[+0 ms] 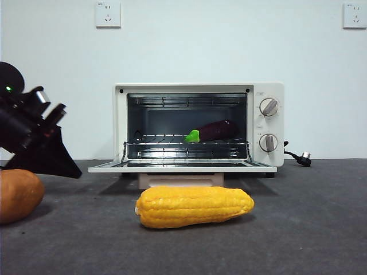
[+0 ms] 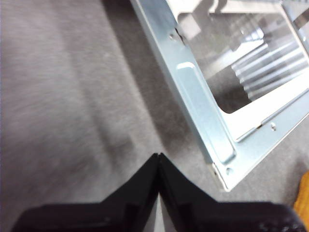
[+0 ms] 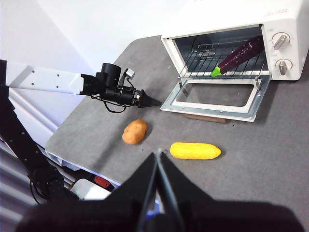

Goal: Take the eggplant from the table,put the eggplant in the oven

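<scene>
I see the eggplant (image 1: pixel 213 131) lying on the oven (image 1: pixel 199 127) rack, apparently settled, so my left gripper (image 2: pixel 158 155) hangs pinched closed, empty, beside the door; right gripper (image 3: pixel 158 153) closed too.

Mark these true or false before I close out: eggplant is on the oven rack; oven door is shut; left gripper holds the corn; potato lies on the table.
1. The eggplant lies on the rack inside the oven. True.
2. The oven door is shut. False: it hangs open, flat.
3. The left gripper holds the corn. False: its jaws are shut on nothing; the corn lies on the table.
4. The potato lies on the table. True.
</scene>
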Robot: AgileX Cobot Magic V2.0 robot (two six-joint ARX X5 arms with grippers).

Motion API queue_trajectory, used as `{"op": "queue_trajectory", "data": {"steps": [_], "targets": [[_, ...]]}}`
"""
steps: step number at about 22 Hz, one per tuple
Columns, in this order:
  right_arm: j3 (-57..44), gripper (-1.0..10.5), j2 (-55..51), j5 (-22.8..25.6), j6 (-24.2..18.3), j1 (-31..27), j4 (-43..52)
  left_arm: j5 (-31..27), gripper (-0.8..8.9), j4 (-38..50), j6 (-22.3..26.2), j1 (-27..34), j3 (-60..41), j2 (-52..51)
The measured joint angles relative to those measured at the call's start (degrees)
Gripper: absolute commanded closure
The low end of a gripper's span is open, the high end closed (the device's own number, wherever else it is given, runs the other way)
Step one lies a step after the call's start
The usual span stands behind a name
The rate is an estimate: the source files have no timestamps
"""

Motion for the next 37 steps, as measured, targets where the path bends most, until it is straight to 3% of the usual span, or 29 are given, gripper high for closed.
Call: {"op": "queue_trajectory", "data": {"steps": [17, 37], "targets": [[-4.9, 9.6, 0.0, 0.0, 0.5, 0.0, 0.0, 0.2, 8.2, 5.7, -2.0, -2.4, 0.0, 5.0], [-7.4, 9.6, 0.0, 0.7, 0.5, 0.0, 0.0, 13.7, 8.2, 12.1, -7.1, -2.0, -0.3, 5.1]]}}
